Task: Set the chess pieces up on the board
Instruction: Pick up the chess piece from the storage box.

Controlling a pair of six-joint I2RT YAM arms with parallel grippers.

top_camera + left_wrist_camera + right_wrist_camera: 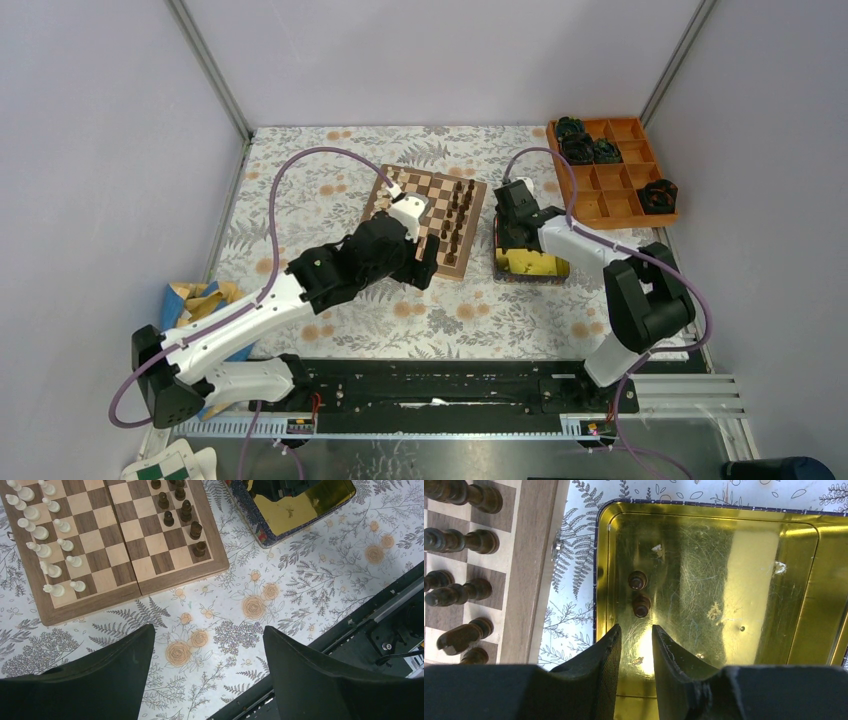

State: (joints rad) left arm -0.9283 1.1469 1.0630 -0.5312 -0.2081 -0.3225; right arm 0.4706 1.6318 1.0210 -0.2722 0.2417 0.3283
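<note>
Board: the wooden chessboard lies mid-bench on a flowered cloth, with its brown border all round.
Dark pieces: brown chessmen stand upright in two rows along the board's right side.
Cream pieces: pale chessmen stand in two rows along the left side. From above, the left arm crosses that part and hides several of them.
Pieces off the board: two dark pawns stand close together on the floor of a shiny yellow tin, near its board-side wall.
Tin: it sits just beside the board's right edge, with a strip of cloth showing between them.
Right pincer: it points down into the tin, with its fingertips just short of the two pawns and not touching them. The jaws are a narrow gap apart with only the tin floor showing between, so it grips nothing.
Left pincer: it is spread wide and empty, and hangs over bare cloth near the board's near edge, apart from every piece.
Orange tray: this divided tray sits at the far right, well apart from the board, with black gear-like lumps in some compartments.
Near left corner: a green-and-white checkered sheet lies below the arm bases.
</note>
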